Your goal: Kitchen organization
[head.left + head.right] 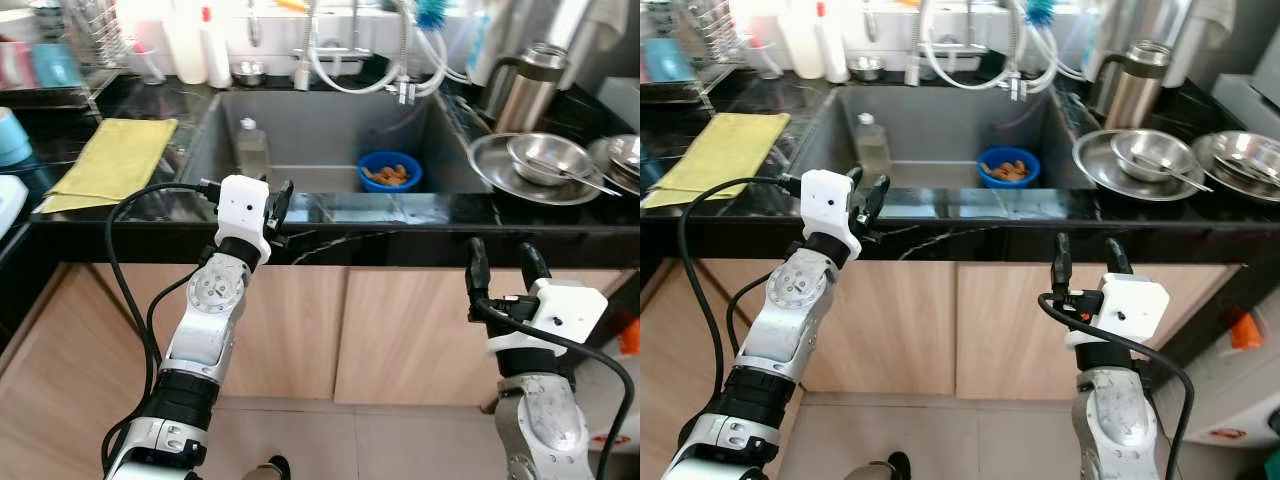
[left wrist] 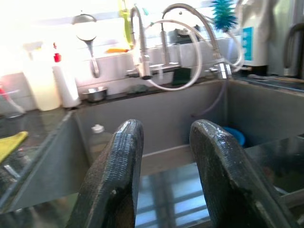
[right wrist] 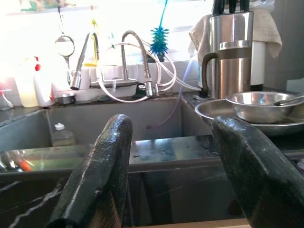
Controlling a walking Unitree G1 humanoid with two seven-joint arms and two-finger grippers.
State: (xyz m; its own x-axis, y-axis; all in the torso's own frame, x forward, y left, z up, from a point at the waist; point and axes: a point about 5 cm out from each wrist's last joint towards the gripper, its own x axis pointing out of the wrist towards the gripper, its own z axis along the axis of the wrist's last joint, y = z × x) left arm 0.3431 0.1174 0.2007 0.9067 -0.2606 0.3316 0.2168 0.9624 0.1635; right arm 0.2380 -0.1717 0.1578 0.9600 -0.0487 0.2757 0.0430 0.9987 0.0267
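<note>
A grey sink (image 1: 300,120) is set into the black counter (image 1: 420,235) in front of me. In it stand a blue bowl (image 1: 390,172) holding orange pieces and a clear plastic bottle (image 1: 252,148). My left gripper (image 1: 279,207) is raised to the counter's front edge at the sink's near left corner, open and holding nothing; its fingers (image 2: 118,161) point into the sink. My right gripper (image 1: 503,262) is lower, just below the counter's front edge on the right, also open and holding nothing. Its fingers (image 3: 104,166) point forward.
A yellow cloth (image 1: 115,160) lies on the counter left of the sink. Right of it are steel bowls on a steel plate (image 1: 540,165) and a steel jug (image 1: 525,85). Bottles (image 1: 200,45), a tap with hoses (image 1: 400,60) and a dish rack (image 1: 70,50) line the back. Wooden cabinet doors (image 1: 400,330) stand below.
</note>
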